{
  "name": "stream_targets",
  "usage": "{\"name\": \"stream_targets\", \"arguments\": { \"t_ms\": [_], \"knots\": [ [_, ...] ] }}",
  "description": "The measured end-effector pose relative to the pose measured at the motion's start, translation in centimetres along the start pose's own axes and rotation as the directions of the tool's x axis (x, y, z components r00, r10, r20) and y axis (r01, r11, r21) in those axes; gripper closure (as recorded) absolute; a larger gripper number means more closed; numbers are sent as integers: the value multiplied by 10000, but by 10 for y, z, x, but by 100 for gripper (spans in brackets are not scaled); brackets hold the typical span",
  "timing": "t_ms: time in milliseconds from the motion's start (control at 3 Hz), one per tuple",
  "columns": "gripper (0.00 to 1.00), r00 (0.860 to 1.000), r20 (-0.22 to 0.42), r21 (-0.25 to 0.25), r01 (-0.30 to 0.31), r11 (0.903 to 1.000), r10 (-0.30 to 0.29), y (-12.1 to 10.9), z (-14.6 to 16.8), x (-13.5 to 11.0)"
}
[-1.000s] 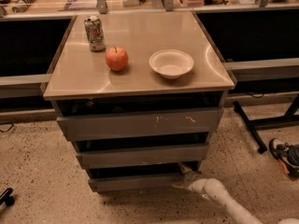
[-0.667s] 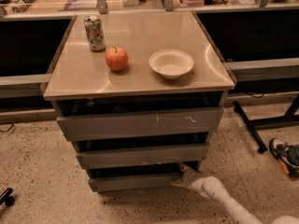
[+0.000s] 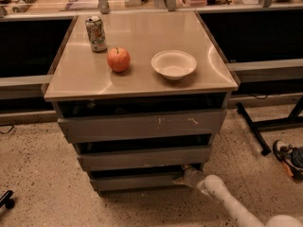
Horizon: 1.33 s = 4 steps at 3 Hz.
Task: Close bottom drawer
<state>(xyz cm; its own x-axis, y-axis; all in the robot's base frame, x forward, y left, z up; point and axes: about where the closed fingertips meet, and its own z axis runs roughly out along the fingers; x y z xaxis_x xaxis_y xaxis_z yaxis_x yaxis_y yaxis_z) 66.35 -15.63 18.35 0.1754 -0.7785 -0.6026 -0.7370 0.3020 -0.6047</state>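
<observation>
The bottom drawer [image 3: 137,180] is the lowest and narrowest grey front of the three-drawer cabinet, plain and unmarked. A thin dark gap shows above its front. My gripper [image 3: 182,176] sits at the drawer's right end, touching the front panel near its top right corner. My white arm [image 3: 222,197] comes in from the lower right. The fingers are pressed against the drawer.
The middle drawer [image 3: 144,157] and the top drawer [image 3: 142,125] with white scratches stick out further. On the cabinet top [image 3: 208,70] stand a can [image 3: 96,33], an apple [image 3: 118,59] and a white bowl [image 3: 173,64]. Black table legs [image 3: 253,129] and a shoe [image 3: 286,155] are at the right.
The gripper has stayed at the bottom drawer's right end; it has shifted at most slightly left toward the cabinet. The bottom drawer has moved in slightly.
</observation>
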Motion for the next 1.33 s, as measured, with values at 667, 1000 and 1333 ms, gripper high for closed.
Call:
{"name": "stream_targets", "arguments": {
  "t_ms": [667,1000,1333],
  "knots": [
    [33,9999,96,88,79,9999,-80,-6,5,-3],
    [10,9999,96,85,78,9999,-79,-4,3,-4],
    [7,9998,201,-481,23,9988,-13,5,-16,-10]
  ]
}}
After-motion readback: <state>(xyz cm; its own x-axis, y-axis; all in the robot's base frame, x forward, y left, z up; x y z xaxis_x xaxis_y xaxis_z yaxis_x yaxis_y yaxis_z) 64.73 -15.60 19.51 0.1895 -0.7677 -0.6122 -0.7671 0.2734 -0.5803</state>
